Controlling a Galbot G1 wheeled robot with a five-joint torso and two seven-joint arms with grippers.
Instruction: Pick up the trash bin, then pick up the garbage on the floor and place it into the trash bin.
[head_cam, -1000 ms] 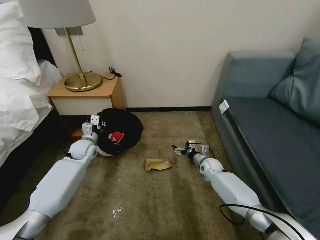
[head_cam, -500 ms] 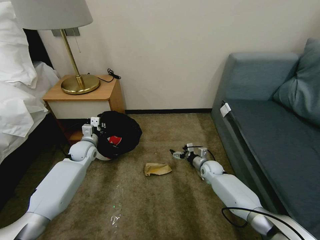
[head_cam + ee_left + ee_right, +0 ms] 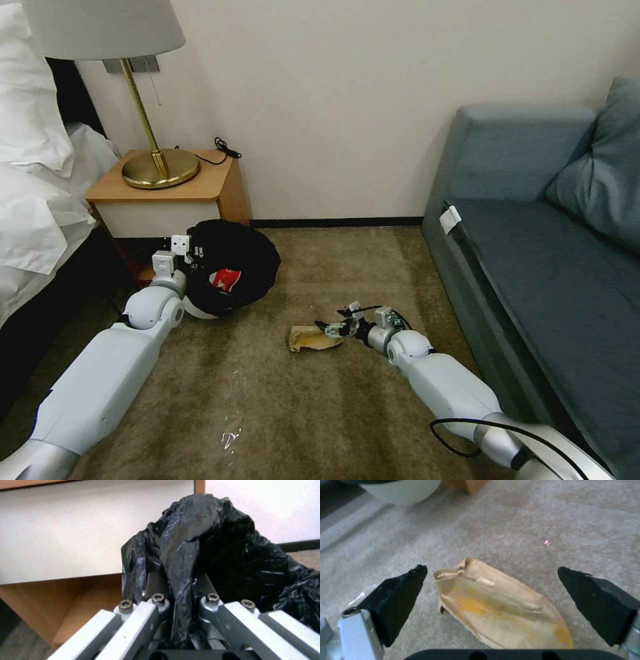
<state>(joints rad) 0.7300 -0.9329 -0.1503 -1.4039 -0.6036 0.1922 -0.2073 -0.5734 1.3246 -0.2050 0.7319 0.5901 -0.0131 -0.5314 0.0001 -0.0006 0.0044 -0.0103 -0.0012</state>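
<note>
A hotel room with brown carpet [image 3: 320, 400], a cream wall, a bed on the left and a blue sofa [image 3: 540, 267] on the right. A brass lamp [image 3: 150, 157] stands on a wooden nightstand [image 3: 200, 190]. In front of it, the left gripper [image 3: 193, 257] has its jaws clamped on the black-bagged rim of the trash bin [image 3: 230, 273], a red-and-white packet [image 3: 225, 279] inside. The right gripper [image 3: 493, 590] hovers low, jaws spread wide around the crumpled tan paper [image 3: 503, 607] on the carpet.
</note>
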